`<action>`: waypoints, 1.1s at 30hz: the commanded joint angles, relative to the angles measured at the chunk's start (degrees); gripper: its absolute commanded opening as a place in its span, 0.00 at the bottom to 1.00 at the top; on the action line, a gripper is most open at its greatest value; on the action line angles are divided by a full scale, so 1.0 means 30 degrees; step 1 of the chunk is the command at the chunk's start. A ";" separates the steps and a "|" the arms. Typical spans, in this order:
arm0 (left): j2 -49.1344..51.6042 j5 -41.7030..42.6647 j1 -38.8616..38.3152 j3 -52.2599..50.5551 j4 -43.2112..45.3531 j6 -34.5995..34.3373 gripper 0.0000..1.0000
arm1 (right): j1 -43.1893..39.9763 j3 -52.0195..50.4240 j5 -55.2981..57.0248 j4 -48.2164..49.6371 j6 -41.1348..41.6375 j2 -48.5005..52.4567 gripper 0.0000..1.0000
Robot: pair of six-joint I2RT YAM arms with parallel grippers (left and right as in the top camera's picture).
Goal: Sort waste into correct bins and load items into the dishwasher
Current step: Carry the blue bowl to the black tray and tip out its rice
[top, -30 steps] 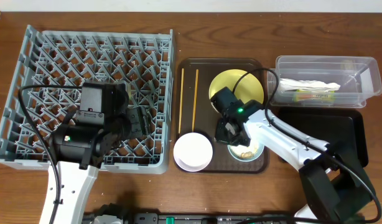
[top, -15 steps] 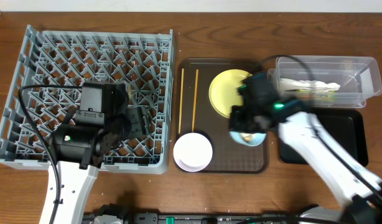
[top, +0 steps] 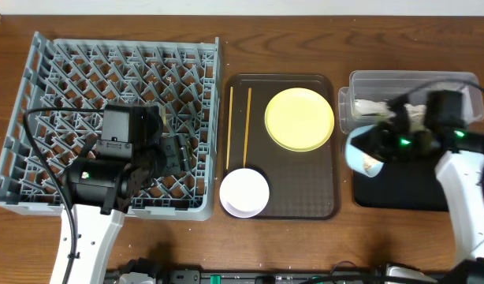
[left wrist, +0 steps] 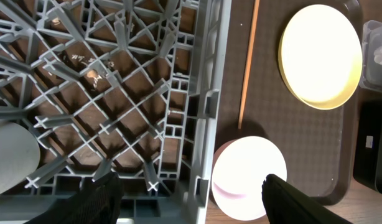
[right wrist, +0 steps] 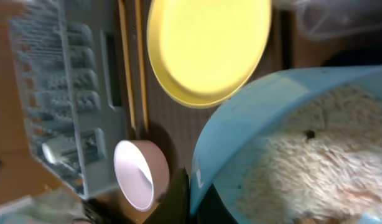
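My right gripper [top: 377,147] is shut on the rim of the light blue bowl [top: 362,155] and holds it tilted over the left end of the black tray [top: 407,197]. In the right wrist view the bowl [right wrist: 241,124] holds pale rice-like crumbs [right wrist: 303,168], with my fingers [right wrist: 200,199] clamped on its rim. The yellow plate [top: 299,118], pinkish-white bowl [top: 244,192] and two chopsticks [top: 247,126] lie on the brown tray. The white tissue [top: 372,108] lies in the clear tub [top: 455,83]. My left gripper [left wrist: 191,202] is open and empty over the grey dish rack [top: 116,79].
The brown serving tray [top: 305,201] sits between the rack and the bins. The clear tub stands behind the black tray at the right. The left wrist view shows the rack's right wall [left wrist: 203,124] beside the pinkish-white bowl [left wrist: 247,177].
My right arm lifted the light blue bowl off the brown tray and carried it right, to over the black tray's left end. The left arm has not moved.
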 commanded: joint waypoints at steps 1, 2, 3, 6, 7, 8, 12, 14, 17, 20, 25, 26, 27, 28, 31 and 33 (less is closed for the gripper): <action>0.0000 -0.0255 0.0102 0.0350 -0.0036 -0.0095 0.75 | -0.2273 -0.1333 -0.5639 0.1013 -0.2688 -0.0022 0.01; 0.0000 -0.0248 0.0102 0.0350 -0.0044 -0.0087 0.75 | -0.2849 -0.1800 -0.6229 0.1450 -0.2688 -0.0022 0.01; 0.0000 -0.0255 0.0102 0.0350 -0.0044 -0.0095 0.75 | -0.3366 -0.2302 -0.6907 0.1960 -0.2703 -0.0022 0.01; 0.0000 -0.0255 0.0102 0.0350 -0.0044 -0.0095 0.75 | -0.4685 -0.3971 -0.8269 0.3847 -0.2696 -0.0022 0.01; 0.0000 -0.0255 0.0102 0.0350 -0.0036 -0.0087 0.75 | -0.5078 -0.4437 -0.8510 0.4371 -0.2696 -0.0022 0.01; 0.0000 -0.0255 0.0102 0.0350 -0.0044 -0.0087 0.75 | -0.5442 -0.4889 -0.8903 0.4969 -0.2703 -0.0022 0.01; 0.0000 -0.0255 0.0102 0.0350 -0.0044 -0.0087 0.75 | -0.6798 -0.6302 -1.3493 0.7512 -0.4000 -0.0022 0.01; 0.0000 -0.0248 0.0102 0.0350 -0.0051 -0.0095 0.75 | -0.7286 -0.6484 -1.5125 0.7679 -0.5187 -0.0029 0.01; 0.0000 -0.0248 0.0102 0.0350 -0.0044 -0.0095 0.75 | -0.7664 -0.6484 -1.4768 0.7643 -0.5217 -0.0022 0.01; 0.0000 -0.0248 0.0102 0.0350 -0.0051 -0.0095 0.75 | -0.7679 -0.6492 -1.4812 0.7235 -0.5224 -0.0022 0.01; 0.0000 -0.0248 0.0102 0.0350 -0.0051 -0.0095 0.75 | -0.7694 -0.6492 -1.2677 0.6455 -0.5217 -0.0022 0.01; 0.0000 -0.0248 0.0102 0.0350 -0.0051 -0.0095 0.75 | -0.7694 -0.6492 -1.2692 0.6441 -0.5202 -0.0022 0.01; 0.0000 -0.0248 0.0102 0.0350 -0.0051 -0.0095 0.75 | -0.7694 -0.6492 -1.3231 0.6411 -0.5209 -0.0022 0.01; 0.0000 -0.0248 0.0102 0.0350 -0.0044 -0.0095 0.75 | -0.7694 -0.6492 -1.4003 0.6441 -0.5377 -0.0022 0.01; 0.0000 -0.0248 0.0102 0.0357 -0.0044 -0.0095 0.75 | -0.7745 -0.6492 -1.2998 0.6856 -0.5406 -0.0022 0.01; 0.0000 -0.0248 0.0102 0.0350 -0.0029 -0.0095 0.75 | -0.7759 -0.6492 -1.4855 0.6863 -0.5020 -0.0029 0.01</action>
